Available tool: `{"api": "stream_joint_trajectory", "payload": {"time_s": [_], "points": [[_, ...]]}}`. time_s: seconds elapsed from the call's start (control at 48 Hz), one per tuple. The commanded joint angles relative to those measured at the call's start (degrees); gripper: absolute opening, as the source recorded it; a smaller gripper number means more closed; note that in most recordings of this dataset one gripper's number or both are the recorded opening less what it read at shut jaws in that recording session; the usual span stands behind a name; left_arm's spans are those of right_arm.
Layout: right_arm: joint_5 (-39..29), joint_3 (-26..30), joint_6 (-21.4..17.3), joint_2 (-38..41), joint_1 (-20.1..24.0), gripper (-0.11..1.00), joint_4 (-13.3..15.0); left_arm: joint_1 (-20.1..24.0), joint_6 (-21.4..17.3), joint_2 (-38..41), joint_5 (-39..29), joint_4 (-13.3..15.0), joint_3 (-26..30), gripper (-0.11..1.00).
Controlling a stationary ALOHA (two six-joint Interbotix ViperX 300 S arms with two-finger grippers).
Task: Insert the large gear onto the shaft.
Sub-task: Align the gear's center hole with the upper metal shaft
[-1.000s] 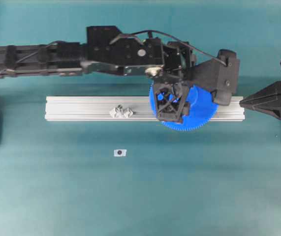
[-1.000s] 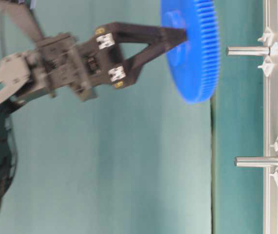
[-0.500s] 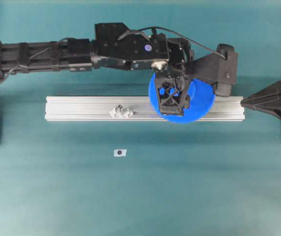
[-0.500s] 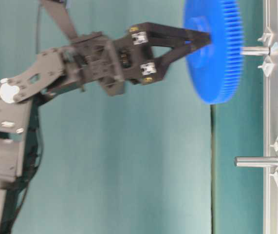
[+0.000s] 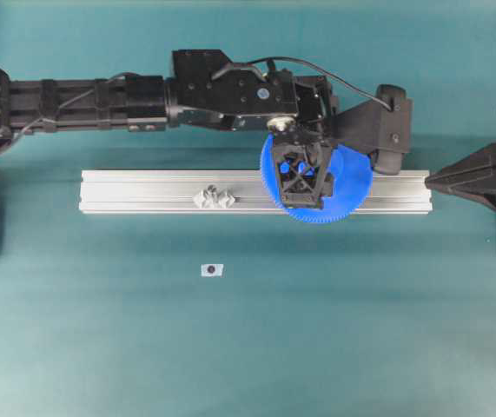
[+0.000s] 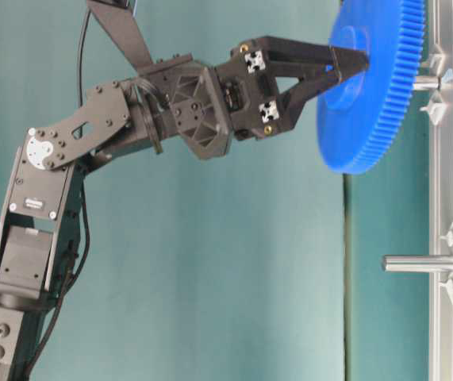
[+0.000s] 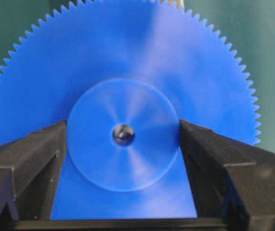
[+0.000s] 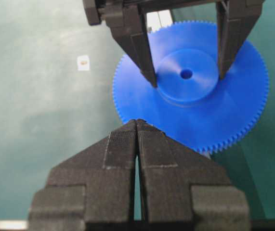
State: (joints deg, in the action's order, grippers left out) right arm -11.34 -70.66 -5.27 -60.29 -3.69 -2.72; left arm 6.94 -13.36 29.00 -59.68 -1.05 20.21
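Observation:
The large gear (image 5: 352,178), a bright-blue toothed disc, hangs over the right part of the rail. My left gripper (image 5: 304,187) is shut on its raised hub (image 7: 123,168), one finger (image 7: 31,159) on each side. In the table-level view the gear (image 6: 373,87) is threaded on the shaft (image 6: 426,82), and only a short silver stretch shows between disc and rail. A dark, shiny tip sits in the centre hole (image 7: 123,135). My right gripper (image 8: 137,122) is shut and empty, a little short of the gear's rim (image 8: 224,115), at the rail's right end (image 5: 430,180).
A long aluminium rail (image 5: 143,191) lies across the teal table. A second peg (image 6: 420,263) with clear brackets (image 5: 214,197) stands left of the gear. A small white tag (image 5: 212,269) lies in front of the rail.
My left gripper has carried the gear toward the rail and over the shaft. A second ago the whole shaft showed free beside the disc; now most of it is hidden inside the gear.

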Motion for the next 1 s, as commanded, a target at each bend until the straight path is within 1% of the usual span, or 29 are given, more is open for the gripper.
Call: {"api": "stream_joint_trajectory", "payload": {"time_s": [0.0,0.292,0.479,0.729,0.98], "points": [[0.26,0.62,-0.62,0.26,-0.18,0.01,0.09,-0.18,0.18,-1.76,-0.26,-0.18,-0.18,0.76],[0.26,0.53,-0.62,0.26,-0.18,0.01,0.09,-0.97,0.18,-2.90,-0.26,-0.18,-1.58,0.76],[0.26,0.53,-0.62,0.18,-0.09,0.01,0.09,-0.09,0.00,-2.99,-0.35,-0.18,-1.85,0.76],[0.26,0.53,-0.62,0.18,-0.18,0.01,0.09,2.20,-0.62,-2.81,-0.26,-0.18,-0.44,0.76],[0.26,0.53,-0.62,0.26,-0.18,0.01,0.00,3.08,-0.79,-2.46,-0.26,-0.18,0.88,0.76]]}}
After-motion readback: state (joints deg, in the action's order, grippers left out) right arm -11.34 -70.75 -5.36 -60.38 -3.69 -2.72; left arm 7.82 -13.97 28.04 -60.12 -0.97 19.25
